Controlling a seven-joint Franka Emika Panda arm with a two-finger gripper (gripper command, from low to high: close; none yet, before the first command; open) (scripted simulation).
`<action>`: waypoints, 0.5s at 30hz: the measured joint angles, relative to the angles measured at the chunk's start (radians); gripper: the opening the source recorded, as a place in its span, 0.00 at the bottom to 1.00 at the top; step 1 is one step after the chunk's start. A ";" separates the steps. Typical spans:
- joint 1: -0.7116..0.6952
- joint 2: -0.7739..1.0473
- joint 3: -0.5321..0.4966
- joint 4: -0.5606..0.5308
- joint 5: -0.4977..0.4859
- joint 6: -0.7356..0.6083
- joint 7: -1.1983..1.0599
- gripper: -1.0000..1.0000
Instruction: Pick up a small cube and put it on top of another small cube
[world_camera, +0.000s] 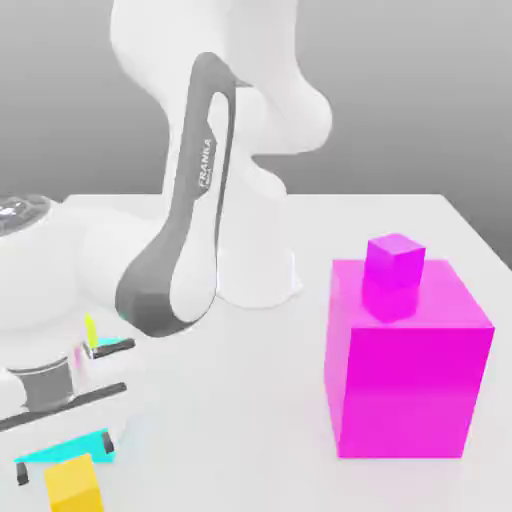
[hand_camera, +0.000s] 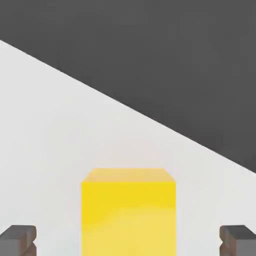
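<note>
Over at the exterior view's left, the Panda gripper hangs with its fingers spread wide, the small yellow cube lying between and below them. Across the white tabletop, a small magenta cube sits on top of a big magenta block.

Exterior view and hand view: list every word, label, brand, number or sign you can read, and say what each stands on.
"FRANKA": on the dark grey part of the white arm.
Just below it: smaller marking, too small to read.
No other text can be read.
</note>
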 joint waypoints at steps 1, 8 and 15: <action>0.000 0.000 0.000 0.000 0.000 0.000 0.000 0.00; 0.011 -0.018 -0.014 -0.005 -0.011 -0.015 0.007 0.00; 0.074 -0.244 -0.117 -0.084 -0.171 -0.158 0.063 0.00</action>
